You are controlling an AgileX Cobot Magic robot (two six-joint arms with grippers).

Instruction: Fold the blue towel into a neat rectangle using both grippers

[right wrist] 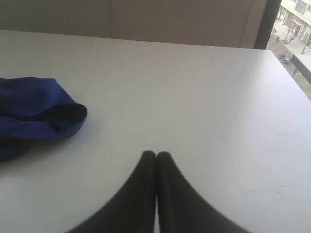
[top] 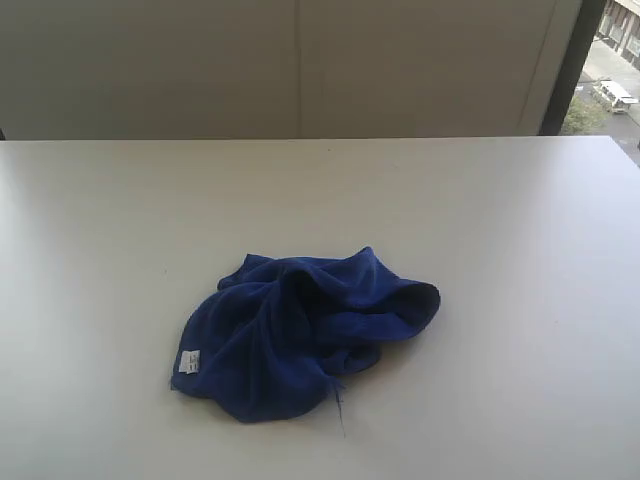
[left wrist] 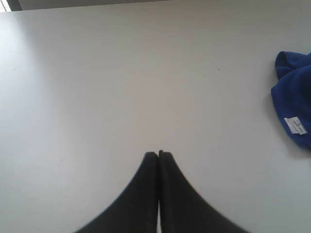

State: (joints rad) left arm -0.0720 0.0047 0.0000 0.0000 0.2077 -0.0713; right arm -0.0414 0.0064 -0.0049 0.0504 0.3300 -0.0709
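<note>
— Grippers in exterior view?
— None visible, both arms are out of frame. I see only the crumpled royal-blue towel (top: pixel 300 335) of soft cloth, heaped on the flat white table (top: pixel 520 250), approx. mid-table, toward the near edge. Its small white care tag (top: pixel 189 361) sits at the left-near side.
— Left wrist view?
— The black left gripper (left wrist: pixel 158 153) has jaws pressed together, nothing between them, over bare table. The towel (left wrist: pixel 294 104) is well apart from it, cut by the pic's border, with the tag (left wrist: pixel 295 125) facing up.
— Right wrist view?
— The black right gripper (right wrist: pixel 156 153) is also closed tight and empty. The towel (right wrist: pixel 34 109) lies well apart, one rolled fold with a dark hollow turned toward the gripper.
— So how to do this step well?
— IMO the first step is to flatten, not to fold. Both jaws must spread before the approach. Each should pinch one layer only at an outer edge, left near the tag, right at the opposite side, then pull apart w/ equal tension, low over the table. The corners are hidden in the heap, so I cannot tell which edge is which; the tag is the best landmark. Pinching two layers would probably keep it bunched.
</note>
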